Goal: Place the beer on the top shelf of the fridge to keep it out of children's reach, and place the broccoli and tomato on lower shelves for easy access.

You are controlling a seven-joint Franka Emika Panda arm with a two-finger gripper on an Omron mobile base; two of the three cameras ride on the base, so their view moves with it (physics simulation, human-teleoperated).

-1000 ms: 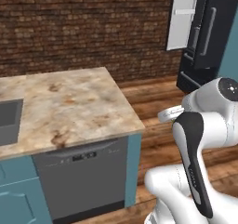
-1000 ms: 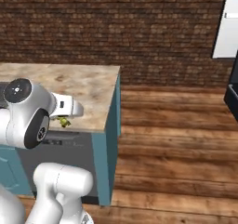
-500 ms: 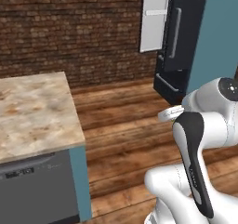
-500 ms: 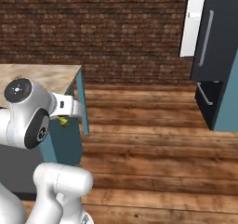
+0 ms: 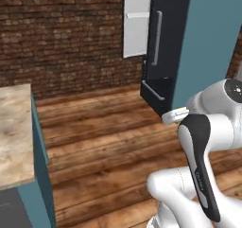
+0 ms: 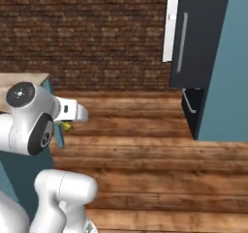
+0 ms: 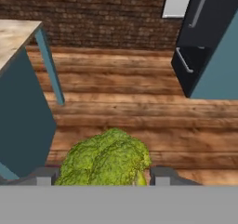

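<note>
Brown brick wall (image 5: 61, 38) spans the upper part of every view, above a plank wood floor (image 5: 108, 142) that fills the middle and lower ground. At the upper right of the left base view stands the fridge (image 5: 165, 42), a dark charcoal cabinet with a curved grey bar handle, a teal side panel at its right; a pale panel shows just left of it. At the left edge of the same view lies the marbled top of a teal counter (image 5: 14, 132), well apart from the fridge. Across the lower right rises the white robot arm (image 5: 203, 165) with its dark joint cover. In the hand view the gripper (image 7: 104, 177) sits at the bottom centre, its jaws partly open and closed on the broccoli (image 7: 104, 160), whose yellow-green head fills the space between the two dark finger tips. In the right base view a small yellow-green patch of the broccoli (image 6: 67, 126) appears at centre left, just under the white wrist and beside the counter's corner.
</note>
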